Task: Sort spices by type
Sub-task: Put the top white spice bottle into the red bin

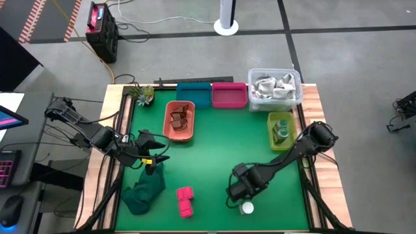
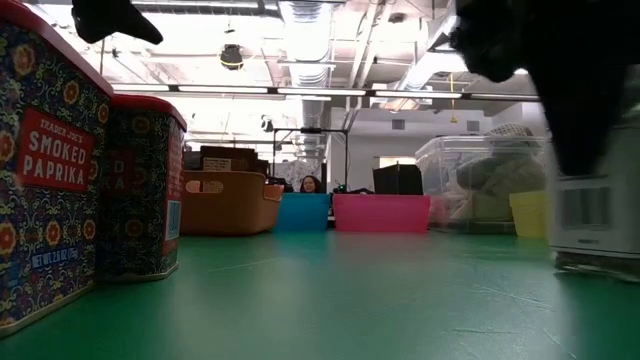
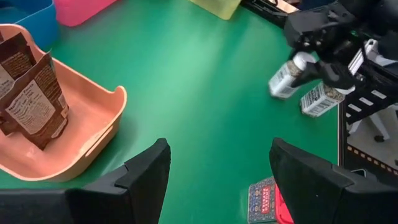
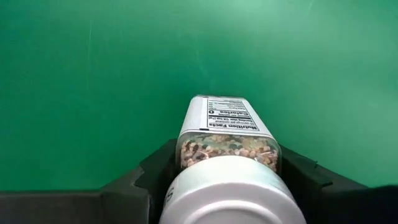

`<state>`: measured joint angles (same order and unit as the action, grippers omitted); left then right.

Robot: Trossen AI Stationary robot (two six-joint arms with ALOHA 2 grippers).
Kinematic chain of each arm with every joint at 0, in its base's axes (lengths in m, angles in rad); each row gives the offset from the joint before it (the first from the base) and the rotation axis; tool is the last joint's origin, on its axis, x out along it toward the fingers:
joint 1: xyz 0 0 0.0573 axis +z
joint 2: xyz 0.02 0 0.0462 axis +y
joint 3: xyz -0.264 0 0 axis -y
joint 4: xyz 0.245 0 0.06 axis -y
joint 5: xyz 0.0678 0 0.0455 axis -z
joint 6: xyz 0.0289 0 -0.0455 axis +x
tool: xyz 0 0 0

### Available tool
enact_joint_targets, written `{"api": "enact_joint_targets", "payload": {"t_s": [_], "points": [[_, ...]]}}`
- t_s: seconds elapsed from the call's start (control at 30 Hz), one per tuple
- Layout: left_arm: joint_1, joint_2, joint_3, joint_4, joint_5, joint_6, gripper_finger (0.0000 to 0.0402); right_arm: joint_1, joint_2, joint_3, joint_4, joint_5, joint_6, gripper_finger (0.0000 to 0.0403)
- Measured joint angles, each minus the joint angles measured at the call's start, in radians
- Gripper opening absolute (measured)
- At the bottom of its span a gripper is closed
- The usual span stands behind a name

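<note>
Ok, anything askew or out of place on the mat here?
A dark green cloth lies crumpled at the mat's front left, just below the open left gripper. One white-topped jar stands alone by the right gripper, which grips another jar. No spills show.

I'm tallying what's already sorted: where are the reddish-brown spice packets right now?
In the high view the reddish-brown packets stand inside the salmon tray, on the mat's left-centre, just in front of the blue bin and near the small plant.
</note>
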<state>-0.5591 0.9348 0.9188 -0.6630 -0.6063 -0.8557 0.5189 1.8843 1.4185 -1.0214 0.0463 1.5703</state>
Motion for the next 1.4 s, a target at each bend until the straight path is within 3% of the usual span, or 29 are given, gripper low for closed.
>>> {"api": "enact_joint_targets", "payload": {"t_s": [0.27, 0.53, 0.7, 0.83, 0.97, 1.4], "points": [[0.001, 0.001, -0.081, 0.25, 0.083, 0.226, 0.0263, -0.158, 0.0, 0.027, 0.002, 0.001, -0.272, 0.0227], [0.063, -0.017, -0.141, 0.279, 0.081, 0.133, 0.0263, -0.341, 0.0, 0.162, -0.026, 0.002, -0.588, 0.0227], [0.189, -0.06, -0.141, 0.226, 0.087, 0.082, 0.0263, -0.463, -0.002, 0.261, -0.092, 0.013, -0.797, 0.0227], [0.344, -0.082, -0.141, 0.154, 0.184, 0.05, 0.0263, -0.554, -0.002, 0.29, -0.068, 0.024, -0.975, 0.0227], [0.487, -0.081, -0.141, 0.144, 0.343, 0.122, 0.0263, -0.647, -0.001, 0.29, -0.027, 0.023, -1.089, 0.0227], [0.763, -0.083, -0.141, 0.151, 0.615, 0.336, 0.0263, -0.811, -0.01, 0.368, 0.069, -0.015, -1.089, 0.0228]]}}
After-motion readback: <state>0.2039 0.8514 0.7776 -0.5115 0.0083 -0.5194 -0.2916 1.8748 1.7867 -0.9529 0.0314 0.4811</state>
